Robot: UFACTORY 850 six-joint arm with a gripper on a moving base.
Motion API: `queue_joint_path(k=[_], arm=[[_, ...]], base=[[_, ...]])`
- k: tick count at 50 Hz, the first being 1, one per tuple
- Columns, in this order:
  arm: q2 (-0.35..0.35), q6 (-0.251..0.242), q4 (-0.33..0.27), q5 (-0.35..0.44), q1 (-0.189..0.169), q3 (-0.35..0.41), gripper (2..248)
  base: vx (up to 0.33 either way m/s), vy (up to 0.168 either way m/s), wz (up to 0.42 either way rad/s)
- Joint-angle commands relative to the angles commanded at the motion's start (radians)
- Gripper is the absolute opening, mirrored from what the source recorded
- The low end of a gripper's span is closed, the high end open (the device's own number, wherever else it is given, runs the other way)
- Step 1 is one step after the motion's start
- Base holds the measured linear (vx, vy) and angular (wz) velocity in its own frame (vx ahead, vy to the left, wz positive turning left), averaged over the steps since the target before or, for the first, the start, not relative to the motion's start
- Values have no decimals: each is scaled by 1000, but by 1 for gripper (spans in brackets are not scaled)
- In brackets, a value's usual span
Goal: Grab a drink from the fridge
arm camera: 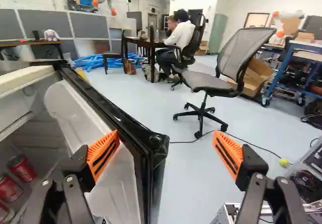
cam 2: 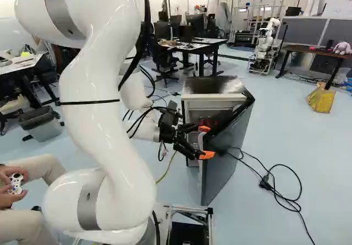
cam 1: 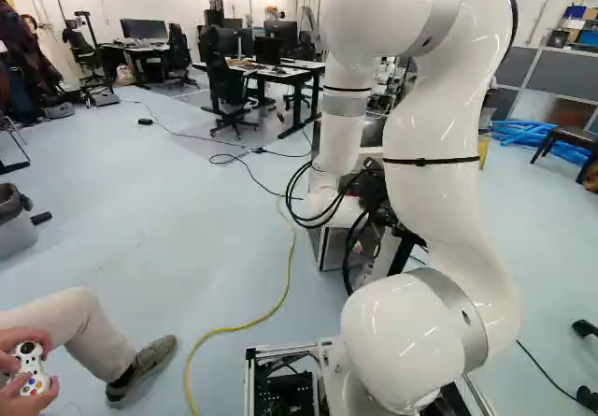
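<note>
Arching, arm (cam 2: pixel 99 129) holds spread end effector (cam 2: pixel 206 141) at fridge door (cam 2: pixel 223 170)

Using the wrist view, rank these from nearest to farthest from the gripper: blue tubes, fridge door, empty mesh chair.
1. Fridge door: edge between the tips of the open gripper.
2. Empty mesh chair: past the door.
3. Blue tubes: by the grey partitions.

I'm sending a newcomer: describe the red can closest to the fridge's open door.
Ahead of the white arm stands a boxy, pale-framed fridge, its dark door open. Inside is a row of red metal cans. The wanted can ends it, nearest the white door liner.
</note>
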Motion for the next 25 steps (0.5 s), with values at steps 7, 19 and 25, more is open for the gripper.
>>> queue_joint_path(k=[7,19,25], arm=[[-6,0,14,0,-50,-22,247],[-20,0,22,0,-140,-72,247],[-30,0,22,0,-183,-103,247]], base=[[0,0,0],[0,0,0],[0,0,0]])
